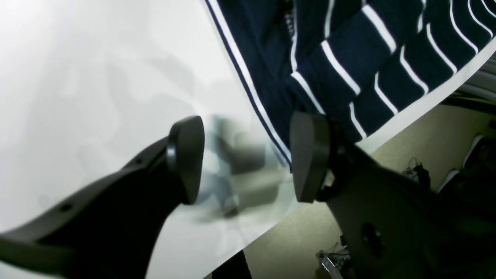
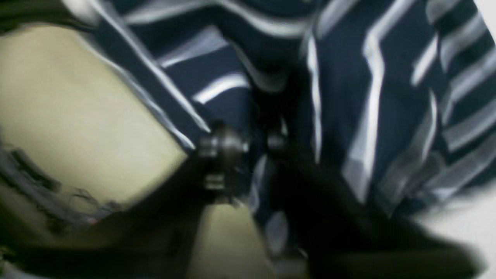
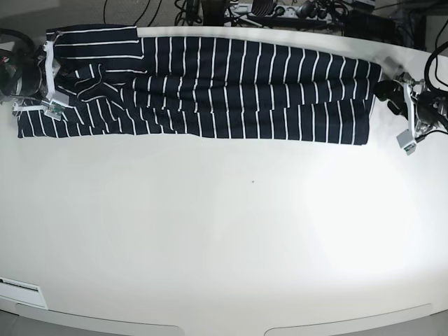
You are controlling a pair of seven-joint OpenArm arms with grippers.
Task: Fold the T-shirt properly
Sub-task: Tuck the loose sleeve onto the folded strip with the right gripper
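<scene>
Lying stretched in a long band across the far part of the white bench (image 3: 231,231), one T-shirt (image 3: 231,91), dark navy with thin white stripes, runs almost from the left edge to the right edge in the base view.

At the left end of that view sits the right arm's jaws (image 3: 50,91), set against the bunched, rumpled end of the shirt. The right wrist view is badly blurred, yet striped cloth (image 2: 348,97) fills the space around the right jaws (image 2: 242,147), whose tips sit close together with fabric gathered between them; they are slightly open and opening, with a small gap between them.

At the right end, the left arm's jaws (image 3: 389,93) sit just beside the shirt's straight right edge. In the left wrist view these jaws (image 1: 248,155) stand wide apart with bare bench between the two pads. One pad (image 1: 310,155) lies at the shirt's hem (image 1: 271,116), overlapping its corner, while the other pad (image 1: 188,155) is over plain bench, apart from the cloth. Nothing is gripped.

Counted: one shirt, two arms, two pairs of jaws, one bench.
</scene>
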